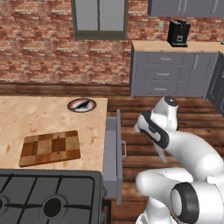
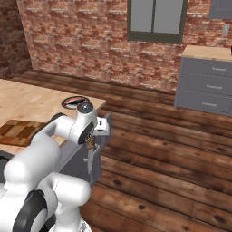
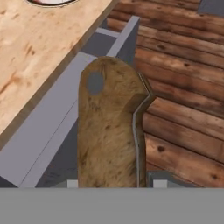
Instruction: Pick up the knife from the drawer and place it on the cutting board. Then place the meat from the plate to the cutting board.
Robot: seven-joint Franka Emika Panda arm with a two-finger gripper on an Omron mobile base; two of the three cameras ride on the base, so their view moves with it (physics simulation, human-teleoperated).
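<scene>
Cutting board (image 1: 50, 148) lay bare on the surface (image 1: 26, 118) left, plate (image 1: 82, 105) behind it. Drawer (image 1: 114, 157) stood open. End effector (image 2: 92, 146) was clamped on the knife (image 3: 111, 131), lifted above the drawer.

- We are in a home kitchen: a wooden counter (image 1: 52, 113) carries a cutting board (image 1: 50, 148) and a plate (image 1: 82, 105).
- We see a black stove (image 1: 43, 197) at the counter's near edge.
- Grey cabinets (image 1: 168, 74) with a coffee machine (image 1: 178, 33), a brick wall (image 1: 35, 39), a window (image 1: 99, 17) and plank flooring (image 2: 172, 149) surround us.
</scene>
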